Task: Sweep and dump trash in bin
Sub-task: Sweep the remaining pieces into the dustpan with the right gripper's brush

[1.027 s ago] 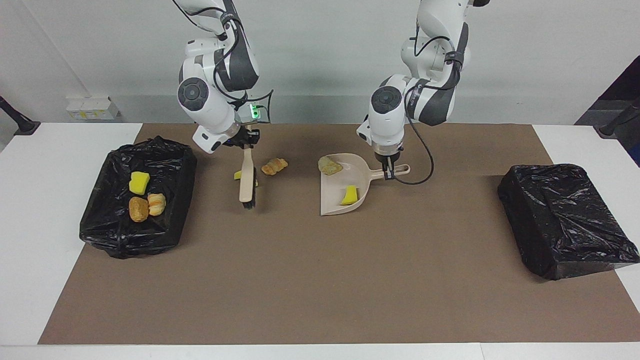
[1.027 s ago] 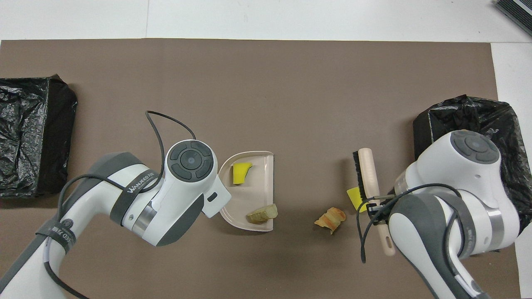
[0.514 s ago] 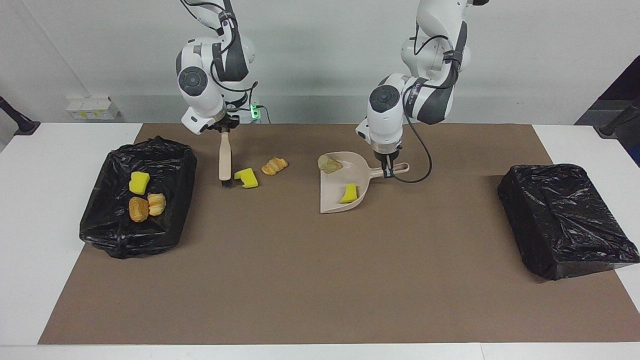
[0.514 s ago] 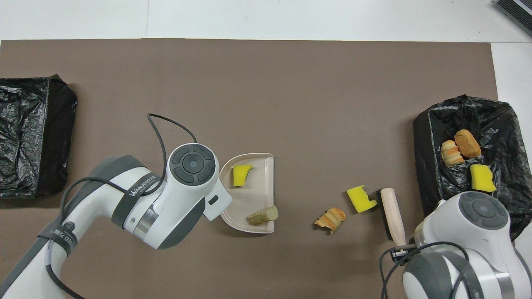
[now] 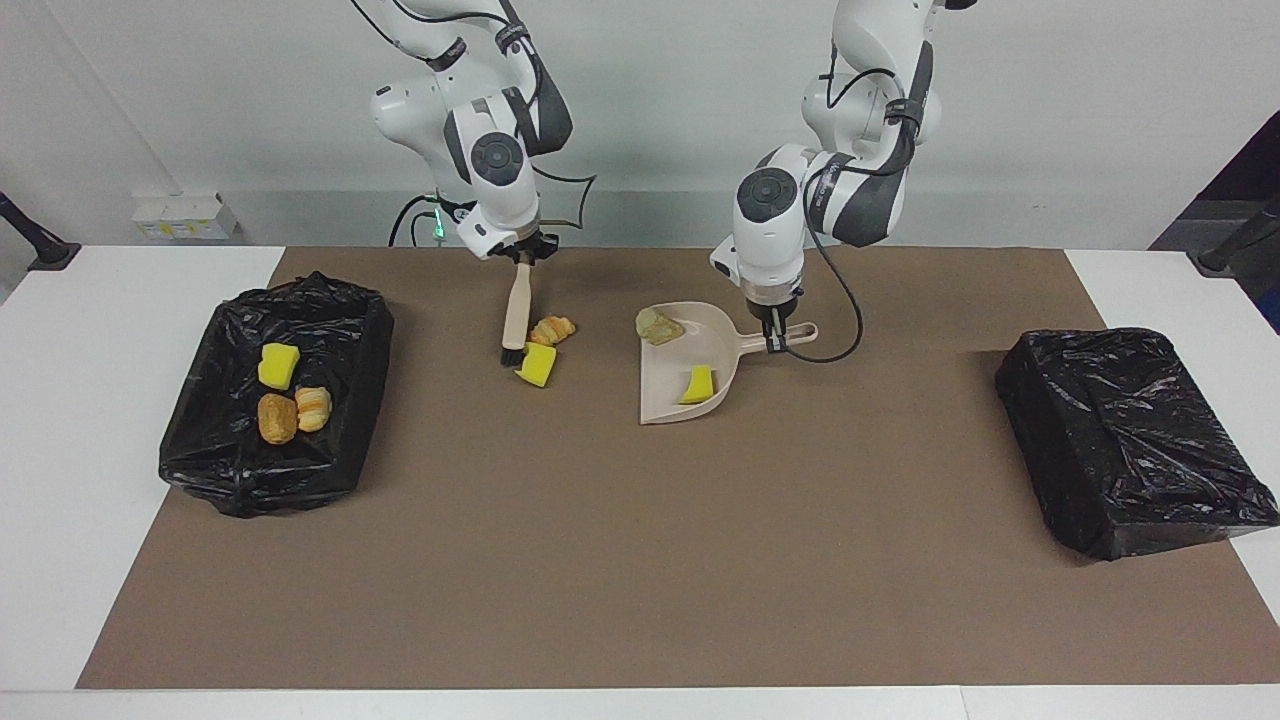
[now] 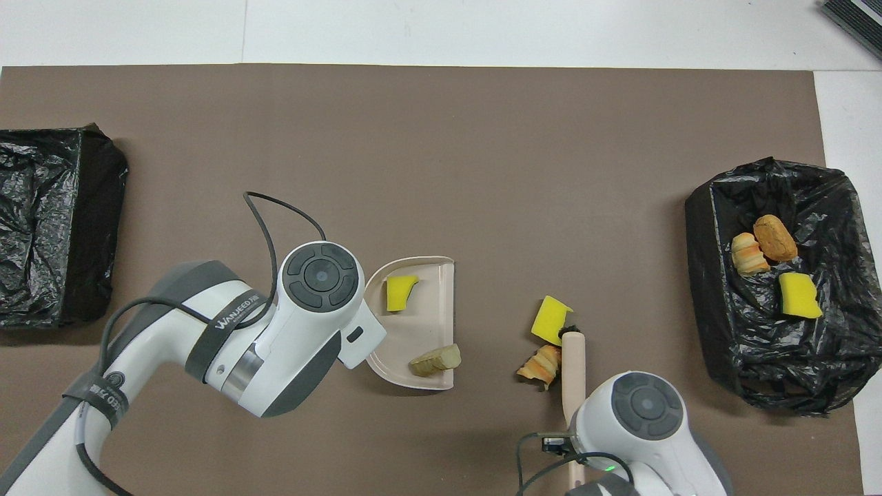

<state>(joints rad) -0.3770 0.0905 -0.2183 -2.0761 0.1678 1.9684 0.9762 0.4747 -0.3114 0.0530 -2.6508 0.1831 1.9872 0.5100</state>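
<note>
Bin at frame left of the facing view already holds three scraps. Right gripper, clamped on the brush, has swung from beside the bin toward centre, pushing the yellow sponge up against the croissant piece. Dustpan, centre, holds two more scraps; left gripper pinches its handle, unmoved. Second bin at frame right. Likely next: sweep that pair into the pan.

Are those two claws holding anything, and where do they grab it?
Yes. The right claw grips the brush at the top of its handle; the left claw grips the dustpan by its handle.
</note>
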